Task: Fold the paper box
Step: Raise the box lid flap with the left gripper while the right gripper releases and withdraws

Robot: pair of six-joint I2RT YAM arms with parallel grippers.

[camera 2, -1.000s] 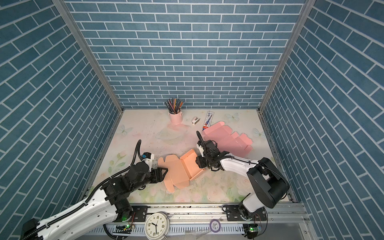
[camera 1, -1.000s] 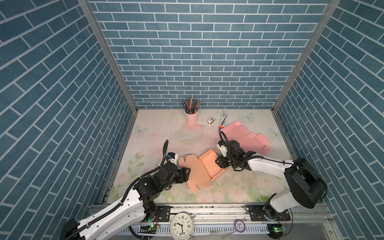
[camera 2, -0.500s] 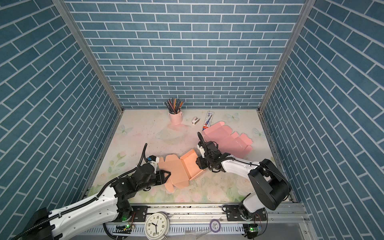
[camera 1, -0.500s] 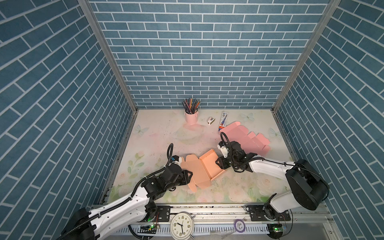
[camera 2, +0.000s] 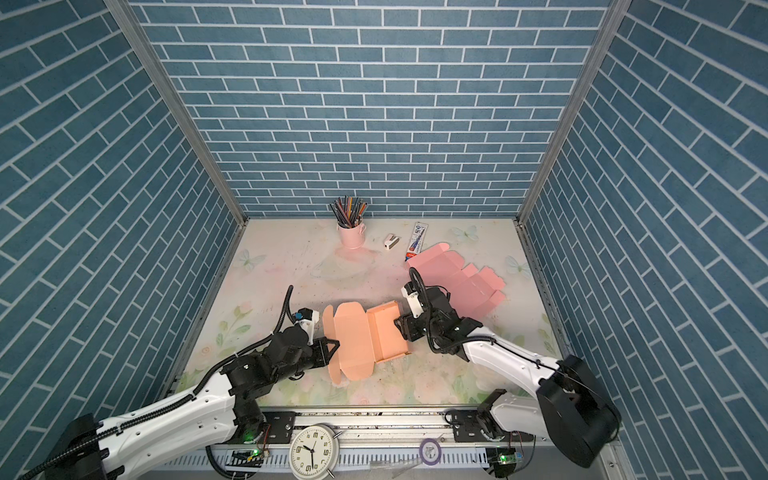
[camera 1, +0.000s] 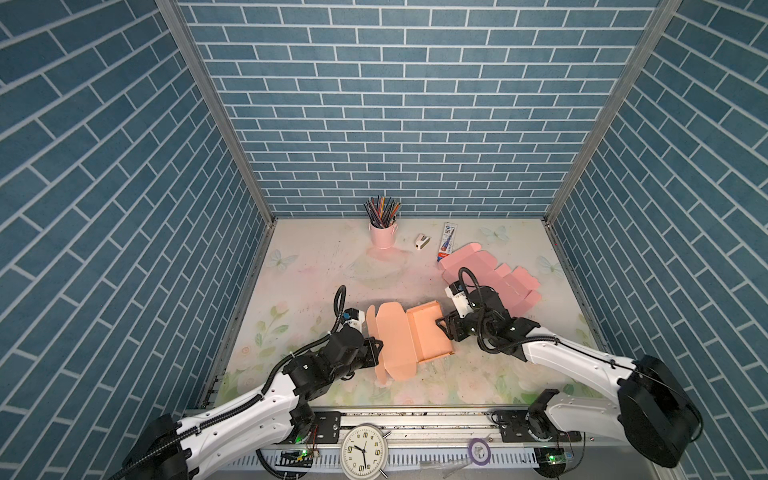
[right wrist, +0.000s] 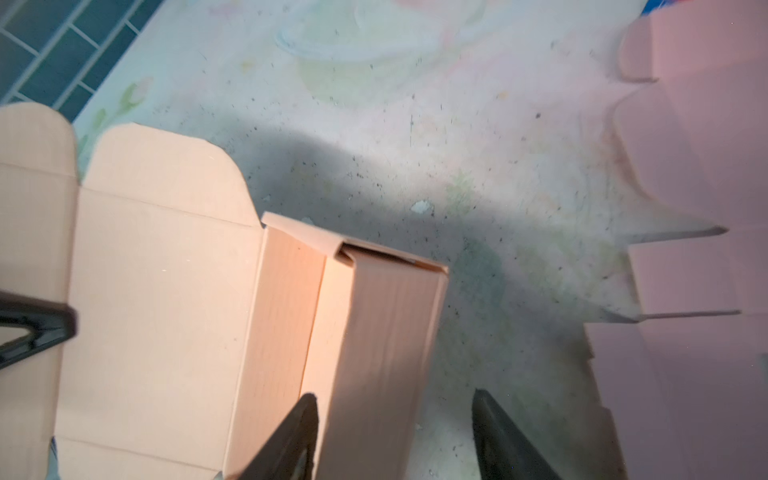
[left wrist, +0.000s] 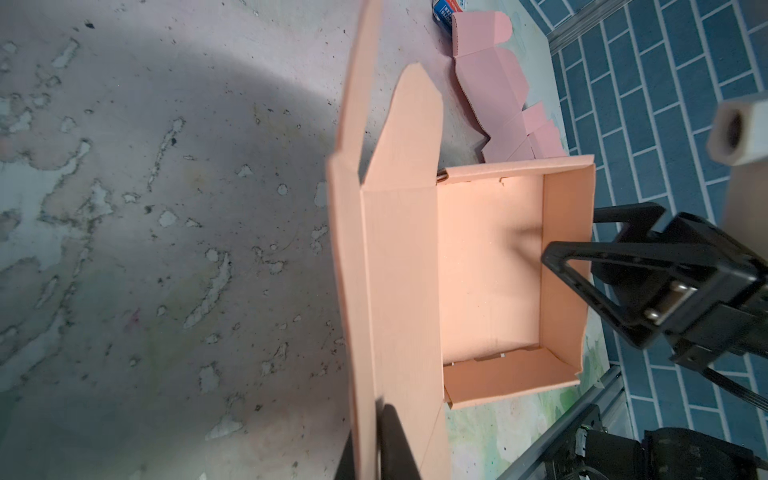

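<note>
Closure seems the step in hand: left gripper (camera 1: 377,345) clamps tight on the lid flap (camera 1: 392,340) of the peach box (camera 1: 428,332) mid-table. Right gripper (camera 1: 441,328), parted, straddles its side wall (right wrist: 374,332). Next, likely swing the flap over.

A robot lab booth: brick-print wall panels (camera 1: 395,104) on metal posts (camera 1: 217,108) enclose a floral desk (camera 1: 316,266), a mounting rail (camera 1: 436,417) and clock (camera 1: 364,453) along its near edge.

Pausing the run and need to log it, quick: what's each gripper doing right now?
Left gripper: closed on the peach box's lid.
Right gripper: open, fingers either side of the box wall, not clamping it.
</note>
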